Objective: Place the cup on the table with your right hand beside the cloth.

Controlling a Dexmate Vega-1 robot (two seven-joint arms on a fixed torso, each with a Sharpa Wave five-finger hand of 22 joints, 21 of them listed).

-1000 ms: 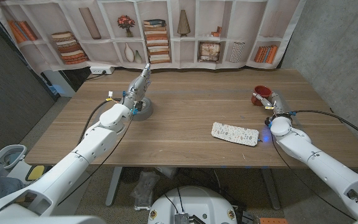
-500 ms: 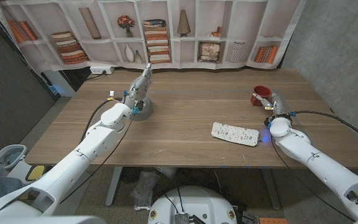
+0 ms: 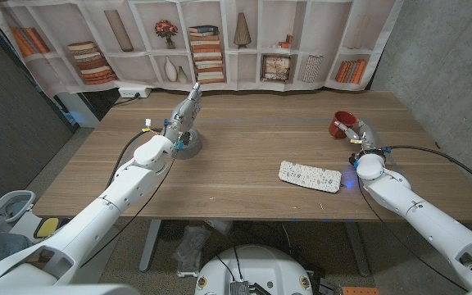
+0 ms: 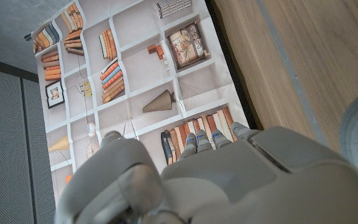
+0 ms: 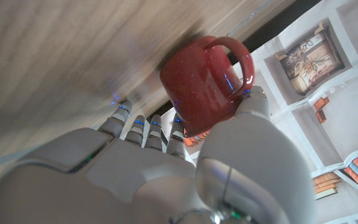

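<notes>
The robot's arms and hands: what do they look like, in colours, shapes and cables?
Both arms are white, with smooth rounded shells and a ball-like joint near each wrist. The left hand and the right hand are light grey. A thin black cable runs along each forearm. Small blue lights show on the right hand's fingers.

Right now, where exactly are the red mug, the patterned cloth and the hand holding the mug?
red mug (image 5: 201, 84), right wrist view, on its side wall.
patterned cloth (image 3: 310, 175), head view, on its middle.
right hand (image 3: 359, 132), head view, on its back.
</notes>
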